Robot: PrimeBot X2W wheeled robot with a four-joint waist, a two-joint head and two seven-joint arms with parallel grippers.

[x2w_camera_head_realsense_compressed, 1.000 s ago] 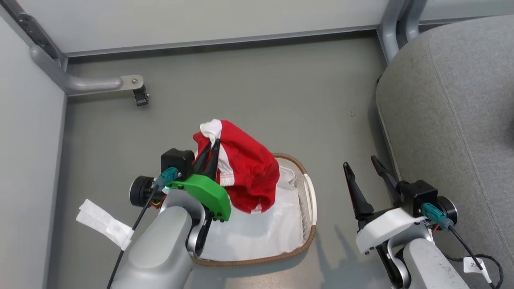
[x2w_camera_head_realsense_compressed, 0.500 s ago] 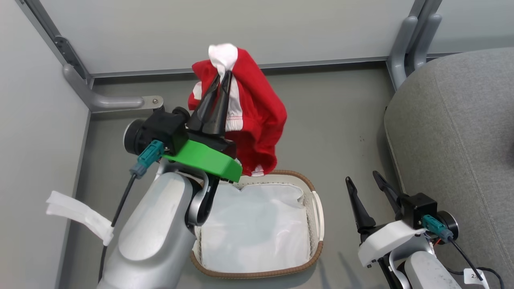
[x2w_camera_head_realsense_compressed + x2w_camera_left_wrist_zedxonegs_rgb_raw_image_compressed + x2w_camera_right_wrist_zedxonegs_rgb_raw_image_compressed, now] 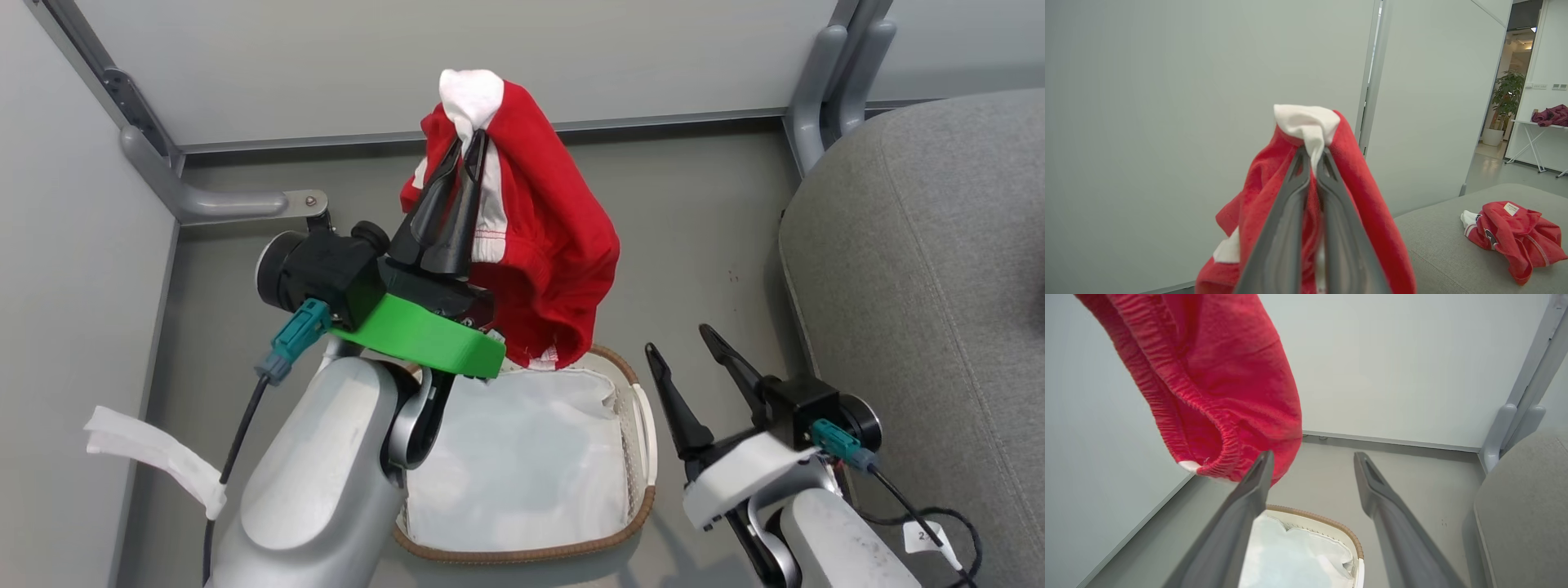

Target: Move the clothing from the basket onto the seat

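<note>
One red garment [image 3: 547, 245] hangs from the clenched left gripper [image 3: 469, 140] above the basket [image 3: 645, 433], with the seat [image 3: 922, 269] well to its right (the right gripper [image 3: 677, 338], spread and empty, is nearer).

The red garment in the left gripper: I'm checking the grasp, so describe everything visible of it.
The red fabric garment with white trim hangs bunched from the left gripper, whose two dark fingers are shut on a white fold at its top. A gathered elastic hem forms its lowest edge. It dangles clear above the white, brown-rimmed basket, touching nothing else.
</note>
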